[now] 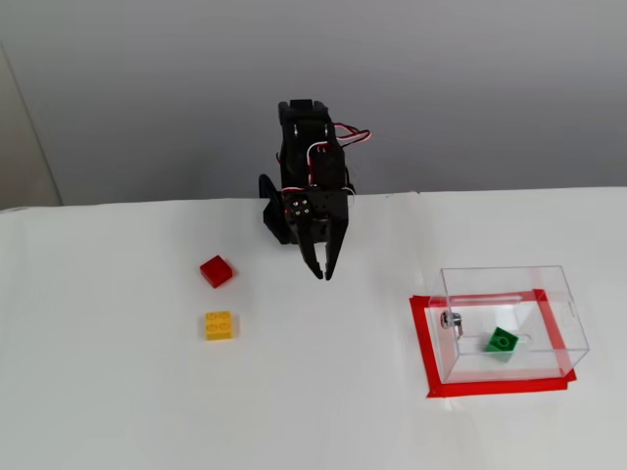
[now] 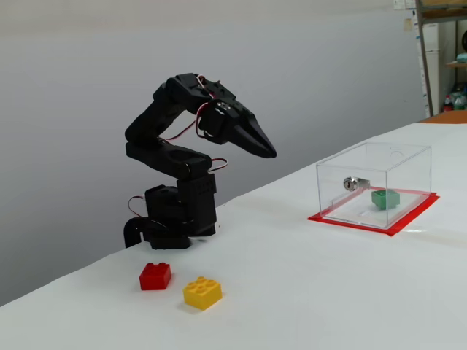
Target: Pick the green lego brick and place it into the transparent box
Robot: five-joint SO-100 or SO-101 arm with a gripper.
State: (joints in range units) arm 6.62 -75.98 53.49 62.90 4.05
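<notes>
green lego brick (image 1: pixel 502 341) sits on the floor of the transparent box (image 1: pixel 554 294), lower right of a fixed view, tilted a bit, near the metal knob (image 1: pixel 452 319) on the box's left wall; so the drop looks done; box stands inside the red tape rectangle (image 1: pixel 421 338), likely a fixed placement mark; gripper (image 1: pixel 323 272) hangs upper centre, jaws pressed together, holding nothing, folded near the base (image 2: pixel 175 219), well apart from the box; arm still moving; red brick (image 1: pixel 217 270) and yellow brick (image 1: pixel 219 324) sit left of centre, close together, untouched distractors.
</notes>
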